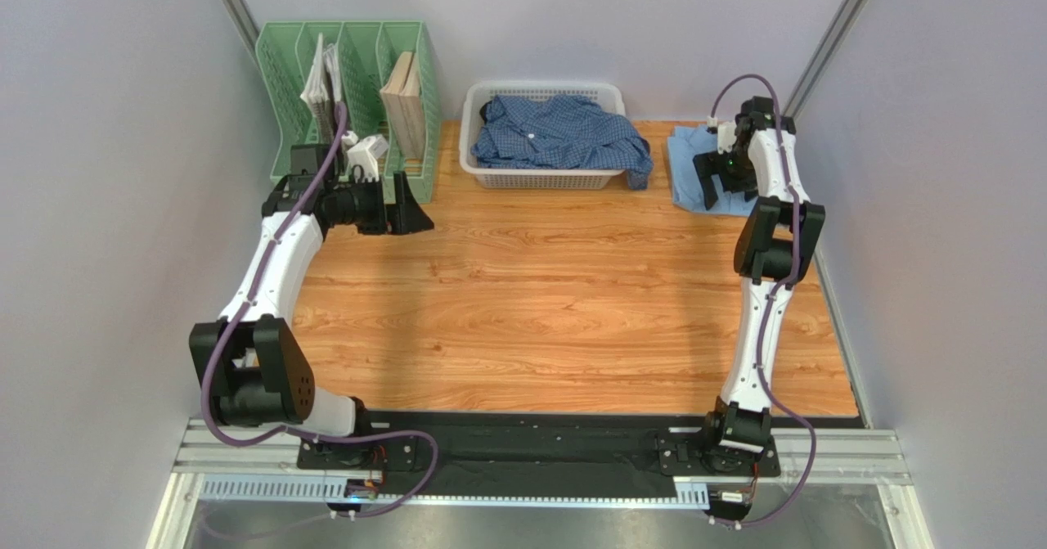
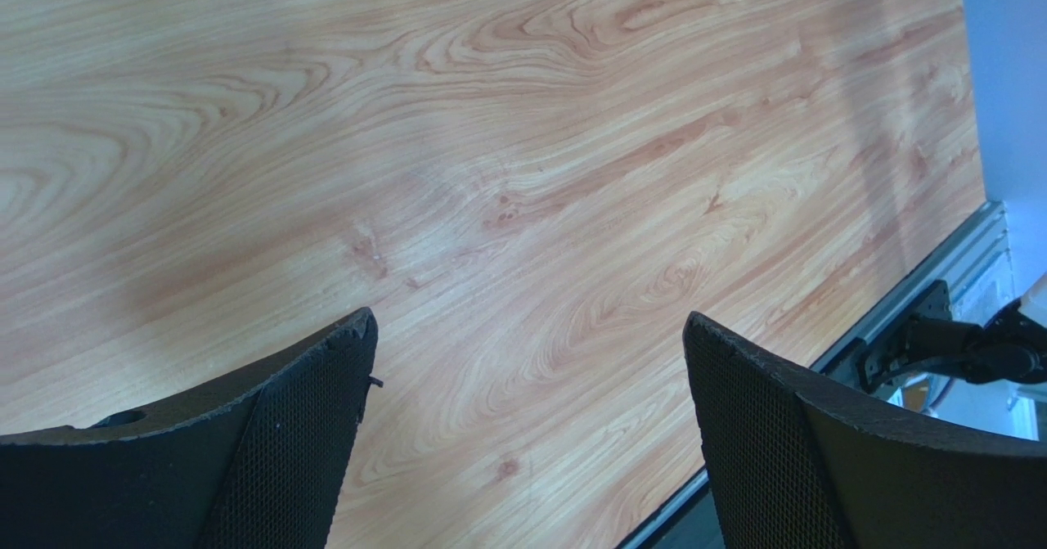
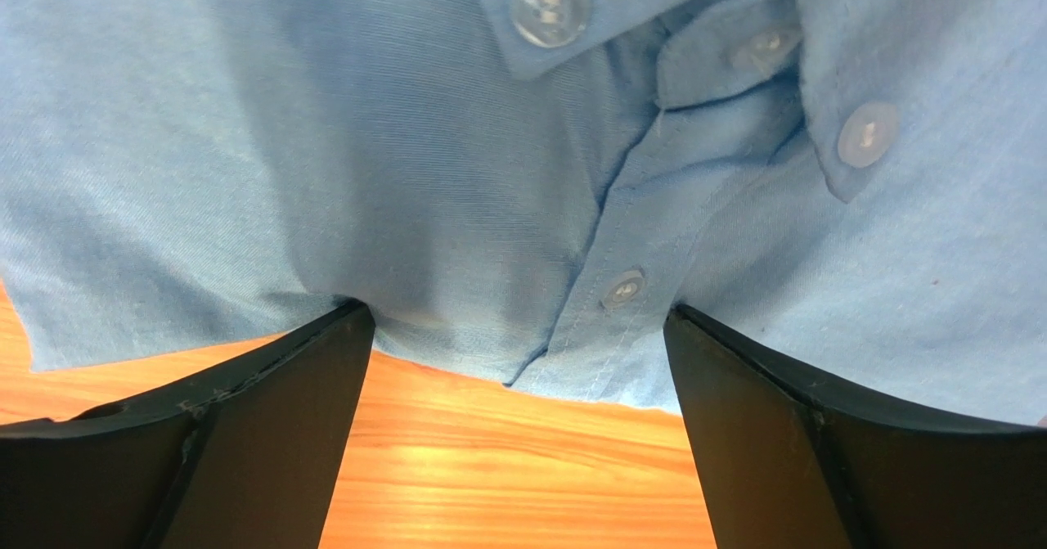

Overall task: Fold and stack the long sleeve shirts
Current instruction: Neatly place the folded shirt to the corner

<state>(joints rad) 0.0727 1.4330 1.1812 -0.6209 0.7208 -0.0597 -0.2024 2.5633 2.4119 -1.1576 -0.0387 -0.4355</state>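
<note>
The plain light sky-blue shirt (image 1: 692,171) lies folded on the table at the far right, partly hidden by my right arm. In the right wrist view its collar, placket and buttons (image 3: 516,169) fill the frame. My right gripper (image 1: 718,183) (image 3: 516,328) is open, with its fingertips at the shirt's near edge and nothing between the jaws. The darker blue checked shirt (image 1: 559,132) lies crumpled in the white basket (image 1: 541,178), one sleeve hanging over the right rim. My left gripper (image 1: 415,215) (image 2: 529,347) is open and empty above bare wood.
A green slotted file rack (image 1: 350,95) holding books and papers stands at the far left, just behind my left arm. The wooden tabletop (image 1: 553,316) ends at a black strip and metal rail at the near edge.
</note>
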